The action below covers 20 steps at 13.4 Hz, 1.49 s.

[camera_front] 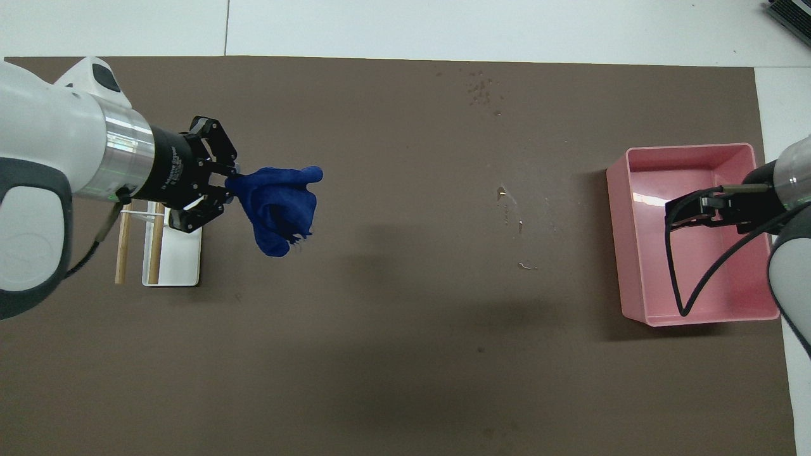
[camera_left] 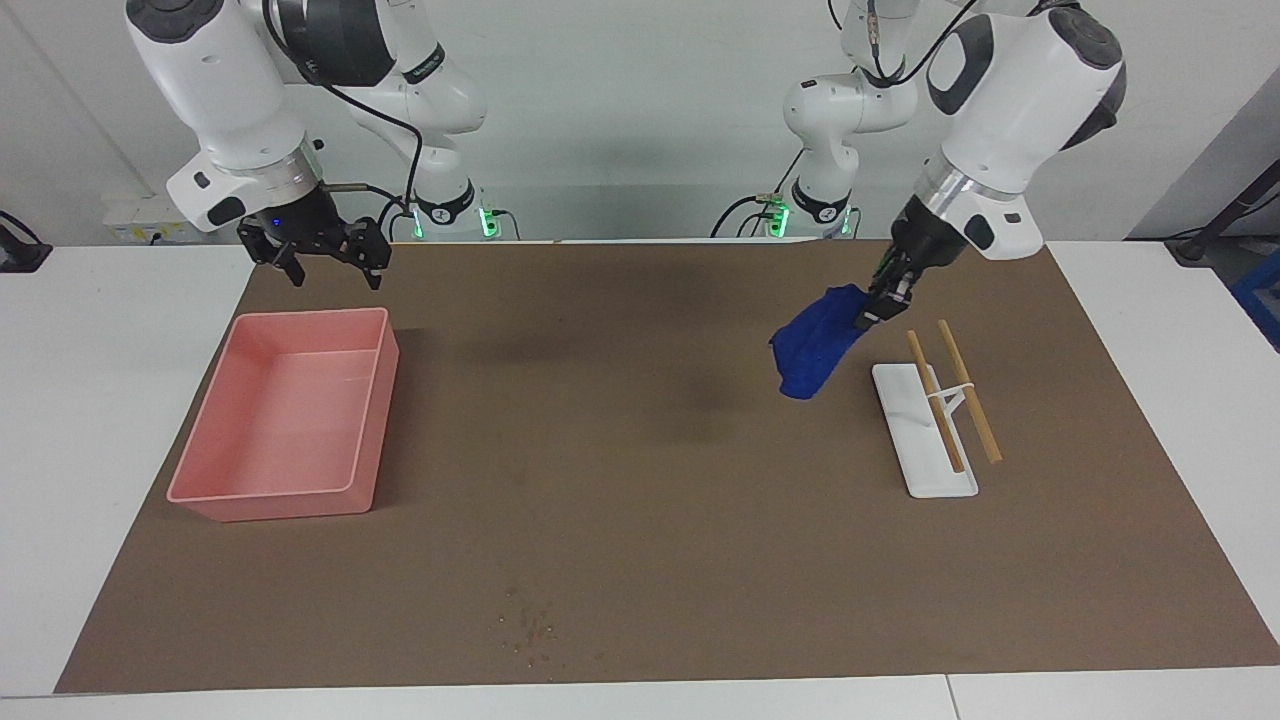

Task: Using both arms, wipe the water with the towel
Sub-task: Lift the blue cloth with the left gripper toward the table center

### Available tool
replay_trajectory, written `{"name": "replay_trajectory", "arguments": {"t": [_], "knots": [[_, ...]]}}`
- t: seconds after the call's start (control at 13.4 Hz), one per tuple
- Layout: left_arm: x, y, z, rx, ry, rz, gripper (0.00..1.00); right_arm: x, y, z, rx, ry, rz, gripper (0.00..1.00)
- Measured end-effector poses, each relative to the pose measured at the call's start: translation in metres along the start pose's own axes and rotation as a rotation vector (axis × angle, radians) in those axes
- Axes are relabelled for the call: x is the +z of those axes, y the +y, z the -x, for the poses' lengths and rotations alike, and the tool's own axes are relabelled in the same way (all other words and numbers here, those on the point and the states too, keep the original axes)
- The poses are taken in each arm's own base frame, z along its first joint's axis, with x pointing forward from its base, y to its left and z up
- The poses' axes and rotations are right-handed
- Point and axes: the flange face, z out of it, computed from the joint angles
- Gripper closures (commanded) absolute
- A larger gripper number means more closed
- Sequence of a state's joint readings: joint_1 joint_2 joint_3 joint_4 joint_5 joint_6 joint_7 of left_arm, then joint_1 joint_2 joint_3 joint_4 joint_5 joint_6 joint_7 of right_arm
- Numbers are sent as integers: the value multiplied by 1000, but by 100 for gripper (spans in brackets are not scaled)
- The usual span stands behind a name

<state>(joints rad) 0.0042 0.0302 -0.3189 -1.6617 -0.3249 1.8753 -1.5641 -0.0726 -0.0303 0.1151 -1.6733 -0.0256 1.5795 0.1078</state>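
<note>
Two arms work over a brown mat (camera_left: 640,560) in the facing view. The left gripper (camera_left: 880,305) hangs over the mat at about three o'clock from its centre, its fingers pinched together on one edge of the towel (camera_left: 815,345). The towel, a soft royal-blue cloth, droops in rumpled folds from the fingertips toward seven o'clock, lifted above the mat. Just beside it, at about four o'clock from the towel, lies a flat white tray (camera_left: 920,440) of smooth plastic, long and narrow, with two slim wooden sticks (camera_left: 965,390) propped slantwise across it. The right gripper (camera_left: 330,255) hovers at about ten o'clock of the mat, fingers spread wide and holding nothing, just above the robot-side rim of a pink bin (camera_left: 290,420), a glossy rectangular tub with rounded corners. Small droplets (camera_left: 530,625) speckle the mat at six o'clock.

In the overhead view the left gripper (camera_front: 225,187) sits at nine o'clock of the mat (camera_front: 405,380), and the towel (camera_front: 279,206) bunches from its tips toward four o'clock, its folds thick and matte. The tray (camera_front: 180,259) and sticks (camera_front: 123,247) lie partly under the gripper. The right gripper (camera_front: 681,212) waits, open, over the pink bin (camera_front: 690,155) at three o'clock. Thin wet streaks (camera_front: 510,209) glint between towel and bin, and droplets (camera_front: 481,92) dot twelve o'clock.
</note>
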Motion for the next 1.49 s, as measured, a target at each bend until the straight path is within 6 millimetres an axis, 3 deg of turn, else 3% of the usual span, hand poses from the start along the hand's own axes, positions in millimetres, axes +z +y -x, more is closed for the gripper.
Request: {"name": "replay_trajectory", "arguments": {"t": [0.3,0.6,0.74,1.49], "knots": [[3,11,44,-256,-128,109,100,0,0,0,0,0,0,0],[10,6,100,-319,-192,147,100,0,0,0,0,0,0,0],[12,2,117,-322,-207,156,100,0,0,0,0,0,0,0],[25,-1,125,-330,-212,163,100,-1,0,0,17,5,-13,3]]}}
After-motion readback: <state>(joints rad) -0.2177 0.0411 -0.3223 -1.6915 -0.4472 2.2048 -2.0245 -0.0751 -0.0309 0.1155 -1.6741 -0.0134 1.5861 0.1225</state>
